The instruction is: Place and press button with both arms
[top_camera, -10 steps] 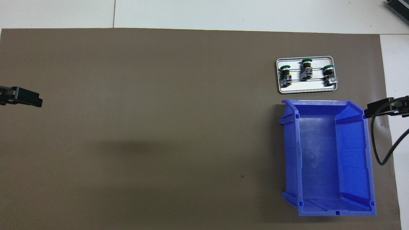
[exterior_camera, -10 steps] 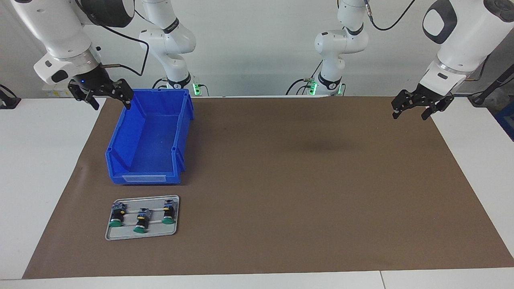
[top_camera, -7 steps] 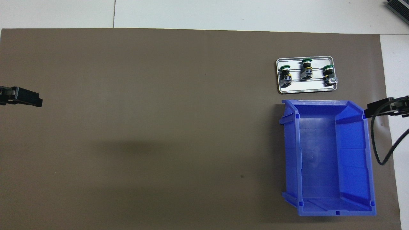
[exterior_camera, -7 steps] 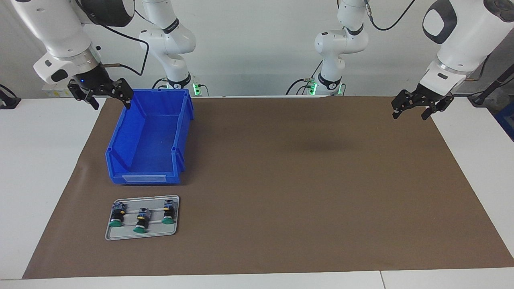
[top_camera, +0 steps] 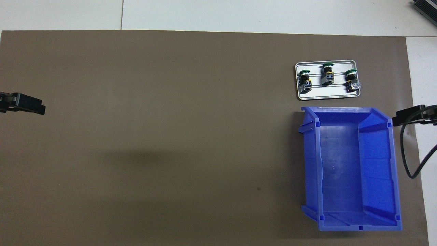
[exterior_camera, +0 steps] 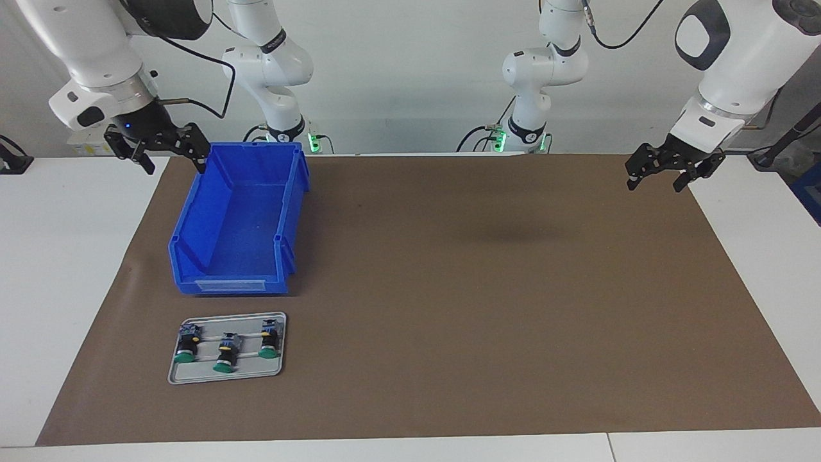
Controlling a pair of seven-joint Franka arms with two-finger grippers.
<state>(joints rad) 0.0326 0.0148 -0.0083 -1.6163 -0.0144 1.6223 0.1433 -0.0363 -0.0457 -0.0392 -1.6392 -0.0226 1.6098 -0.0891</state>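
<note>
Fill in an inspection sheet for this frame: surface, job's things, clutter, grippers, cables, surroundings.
Surface: brown mat over a white table.
Job's things: three green-capped buttons lie on a grey tray at the right arm's end; a blue bin sits nearer the robots than the tray, with nothing seen in it.
Clutter: nothing seen.
Grippers: right gripper open, in the air over the bin's end nearest the tray and the mat's edge, holding nothing; left gripper open, holding nothing, over the mat's edge at the left arm's end.
Cables: a black cable loops from the right arm beside the bin.
Surroundings: plain white wall; green lights at both arm bases.
</note>
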